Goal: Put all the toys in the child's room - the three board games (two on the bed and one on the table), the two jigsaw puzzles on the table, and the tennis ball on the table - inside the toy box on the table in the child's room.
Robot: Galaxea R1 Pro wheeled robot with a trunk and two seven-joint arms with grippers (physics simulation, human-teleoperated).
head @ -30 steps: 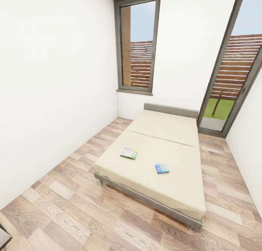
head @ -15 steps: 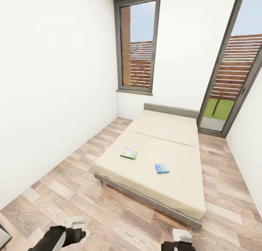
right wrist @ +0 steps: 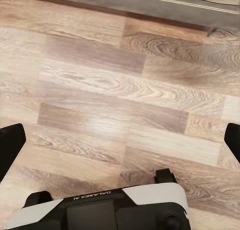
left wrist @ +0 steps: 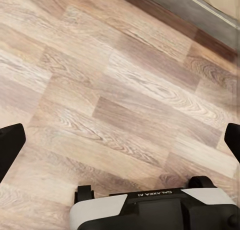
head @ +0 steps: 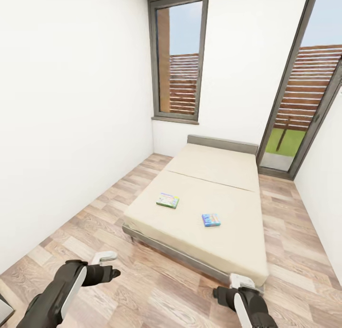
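Observation:
Two board games lie flat on the beige bed (head: 223, 176): a green-and-white one (head: 168, 200) near its left side and a smaller blue one (head: 211, 219) toward the middle. My left gripper (head: 113, 265) hovers over the wood floor short of the bed's foot, and in the left wrist view it (left wrist: 120, 142) is open with only floor between its fingers. My right gripper (head: 230, 286) hangs by the bed's near right corner, open as well (right wrist: 120, 140). The table, toy box, jigsaw puzzles and tennis ball are out of view.
The grey bed frame (head: 180, 254) runs across in front of me, and its edge also appears in both wrist views as a bed frame (left wrist: 200, 5) (right wrist: 150, 2). White walls close in left and right. A tall window (head: 180, 57) and a glass door (head: 304, 109) stand behind the bed.
Both arms have come up into the head view from the lower edge, stretching forward toward the bed. The board games and the view itself have stayed put.

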